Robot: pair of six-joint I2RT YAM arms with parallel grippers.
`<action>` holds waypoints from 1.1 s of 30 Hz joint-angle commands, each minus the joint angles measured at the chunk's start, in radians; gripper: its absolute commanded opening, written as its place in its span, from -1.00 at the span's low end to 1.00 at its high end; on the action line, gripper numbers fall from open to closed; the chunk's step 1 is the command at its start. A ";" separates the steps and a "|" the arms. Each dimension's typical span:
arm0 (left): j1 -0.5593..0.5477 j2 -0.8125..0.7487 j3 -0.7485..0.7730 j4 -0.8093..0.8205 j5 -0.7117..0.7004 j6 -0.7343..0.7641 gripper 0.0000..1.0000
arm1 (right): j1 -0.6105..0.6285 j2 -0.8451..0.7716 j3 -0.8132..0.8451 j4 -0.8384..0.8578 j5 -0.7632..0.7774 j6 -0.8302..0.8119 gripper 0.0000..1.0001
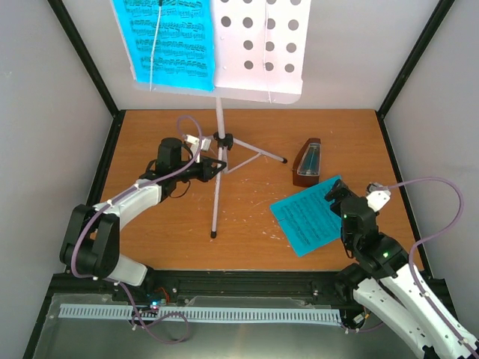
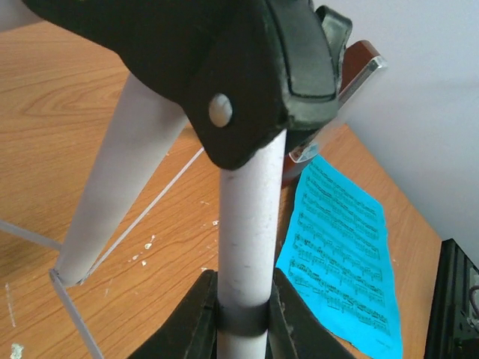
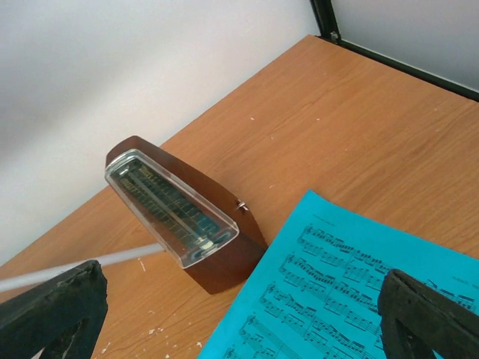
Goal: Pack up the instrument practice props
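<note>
Left gripper (image 2: 243,314) pinched a stand (image 1: 218,120) tube by the hub, probably steadying it for folding, desk sheet (image 1: 172,41) aboard. Right gripper (image 3: 239,310) hung wide open, empty, over the loose sheet (image 3: 337,299) beside the metronome (image 3: 183,213).

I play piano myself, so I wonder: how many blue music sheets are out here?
2. One cyan sheet stands on the left half of the music stand's desk; the other lies flat on the table beside the metronome. More could be stacked under either.
</note>
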 commanded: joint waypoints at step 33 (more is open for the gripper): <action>-0.375 0.193 0.265 -0.020 -0.635 -0.560 -0.94 | 0.001 0.062 0.010 0.052 -0.079 -0.075 0.93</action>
